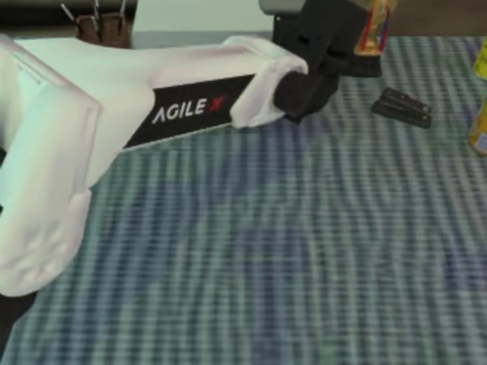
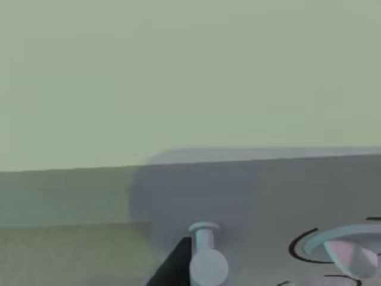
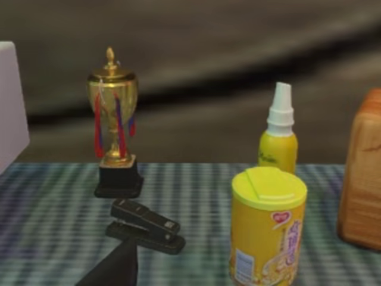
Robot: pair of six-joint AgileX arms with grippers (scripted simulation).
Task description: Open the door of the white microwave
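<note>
White microwave [image 1: 202, 17]: far edge of the table [image 1: 266, 266], left of centre, mostly hidden by the left arm [image 1: 137, 114]. Door: cannot be made out. Left gripper [image 1: 323, 42]: at the microwave's front; jaw state cannot be told. Knob [image 2: 205, 259]: close to the left wrist camera. Trophy [image 3: 114, 119], yellow can [image 3: 268, 226], spray bottle [image 3: 278, 134], stapler [image 3: 146, 226]: far right corner.

Simulated tabletop: checked cloth [image 1: 266, 251], clutter
</note>
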